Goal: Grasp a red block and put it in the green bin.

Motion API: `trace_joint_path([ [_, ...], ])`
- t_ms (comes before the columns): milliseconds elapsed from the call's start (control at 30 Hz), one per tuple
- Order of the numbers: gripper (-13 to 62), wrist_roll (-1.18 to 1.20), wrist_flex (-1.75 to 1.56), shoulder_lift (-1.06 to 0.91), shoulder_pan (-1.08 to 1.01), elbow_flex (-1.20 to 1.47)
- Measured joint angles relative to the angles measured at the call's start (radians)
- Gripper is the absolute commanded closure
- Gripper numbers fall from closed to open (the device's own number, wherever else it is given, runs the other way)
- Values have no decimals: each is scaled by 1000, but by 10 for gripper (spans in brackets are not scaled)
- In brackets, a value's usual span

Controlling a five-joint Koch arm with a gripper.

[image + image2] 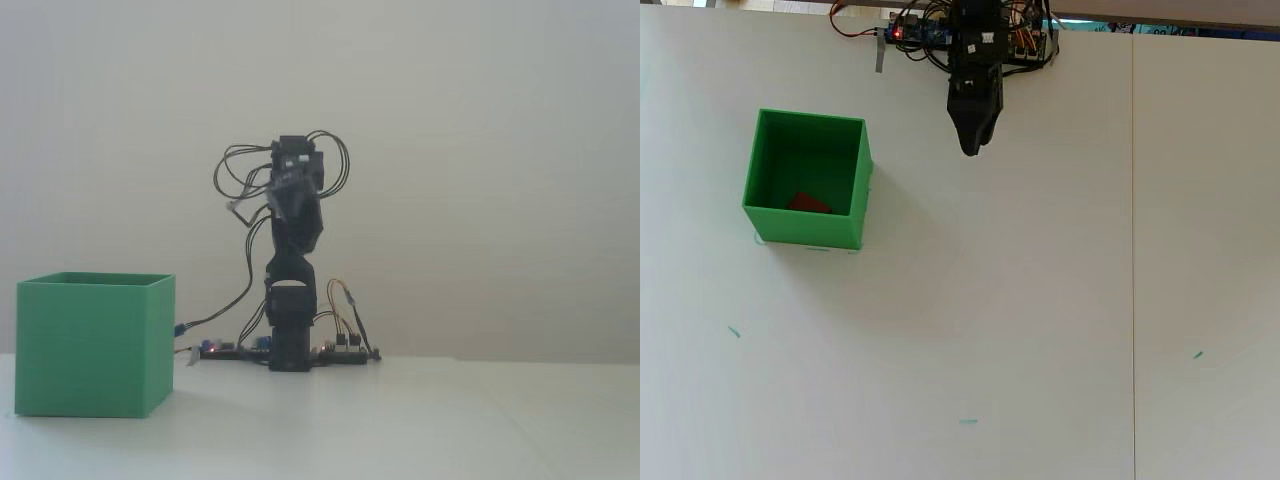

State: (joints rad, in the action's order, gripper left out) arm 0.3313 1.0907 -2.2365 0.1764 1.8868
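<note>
Red block (809, 203) inside green bin (854, 160); end effector (970, 146) apart (empty).

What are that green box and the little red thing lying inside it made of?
The green bin looks like matte plastic, perhaps 3D-printed: thin, stiff walls, even colour, no shine. The red block on its floor also looks matte and solid, likely plastic or painted wood; it shows too small in the overhead view to say more.

A low fixed camera looked level across the table (420, 430) at some distance, while the overhead camera looked straight down; both caught the arm (292, 290) and green bin (805, 225).
</note>
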Motion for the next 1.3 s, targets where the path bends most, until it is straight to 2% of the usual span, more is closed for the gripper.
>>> trace_joint_path([
  [667,159,-32,-149,0,-89,437],
  [933,137,-106,-330,0,-107,615],
  [1100,160,-244,-644,0,-126,853],
  [1300,163,-282,-765,0,-146,890],
])
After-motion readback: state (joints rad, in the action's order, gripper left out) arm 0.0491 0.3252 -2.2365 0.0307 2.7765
